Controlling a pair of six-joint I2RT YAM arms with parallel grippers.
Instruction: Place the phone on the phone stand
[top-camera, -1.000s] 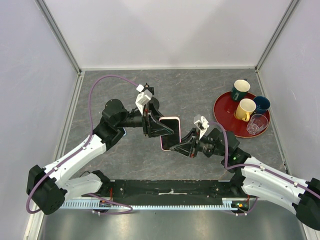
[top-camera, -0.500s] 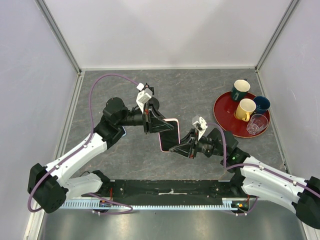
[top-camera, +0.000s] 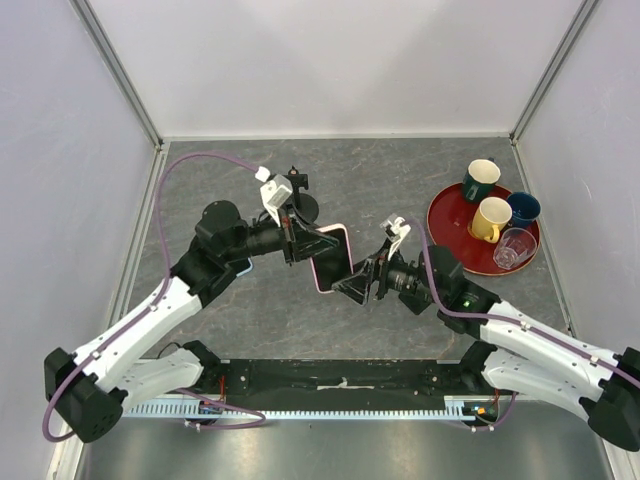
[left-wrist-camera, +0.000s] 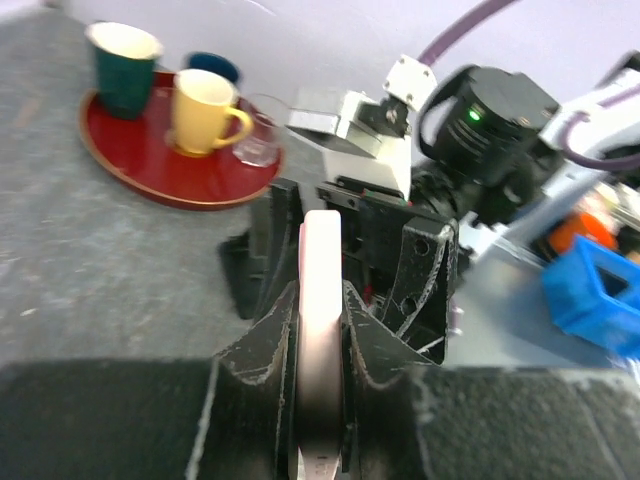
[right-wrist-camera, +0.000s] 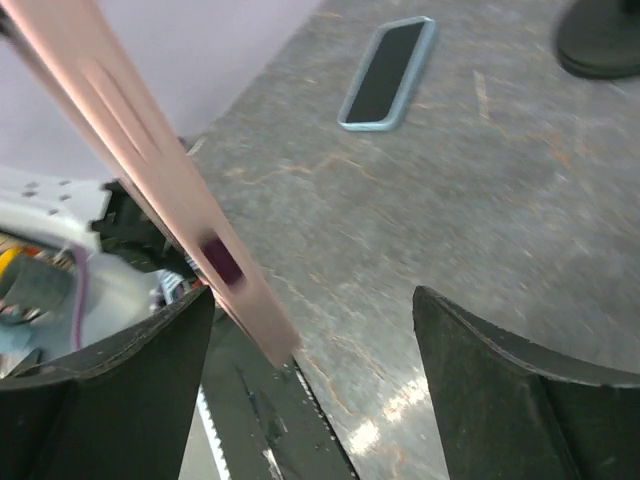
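The pink-cased phone (top-camera: 335, 262) hangs above the table's middle, held on edge. My left gripper (top-camera: 318, 250) is shut on it. In the left wrist view the phone's pink rim (left-wrist-camera: 320, 320) sits clamped between both fingers. My right gripper (top-camera: 357, 283) stands open just right of the phone. In the right wrist view the phone's edge (right-wrist-camera: 150, 160) runs past the left finger, and a wide gap separates it from the right finger (right-wrist-camera: 530, 390). The phone stand (top-camera: 305, 207) stands behind the left gripper, partly hidden; its disc base (right-wrist-camera: 600, 40) shows at the top right.
A light-blue phone (right-wrist-camera: 388, 72) lies flat on the table, mostly under my left arm in the top view. A red tray (top-camera: 445, 225) with several cups and a clear glass sits at the right, also the tray (left-wrist-camera: 130, 180) in the left wrist view.
My right gripper has opened and let go of the phone. My left gripper closed on it and now carries it alone, shifted slightly left.
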